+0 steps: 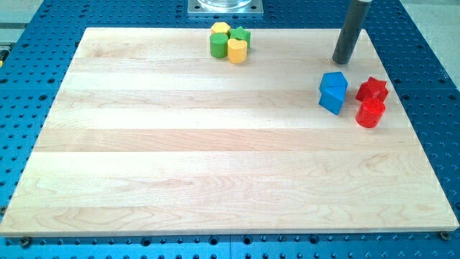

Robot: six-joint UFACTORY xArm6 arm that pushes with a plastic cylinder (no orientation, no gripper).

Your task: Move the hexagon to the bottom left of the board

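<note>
A yellow hexagon [220,29] sits near the board's top edge, in a tight cluster with a green block [241,35] to its right, a green cylinder [217,47] below it and a yellow heart-like block [237,51]. My tip [343,61] rests on the board at the upper right, well to the right of this cluster. It stands just above a blue block [333,83] and does not touch it.
A second blue block [331,100] sits against the first, below it. A red star-like block [372,89] and a red cylinder [370,114] lie to their right. The wooden board [215,165] lies on a blue perforated table [29,43].
</note>
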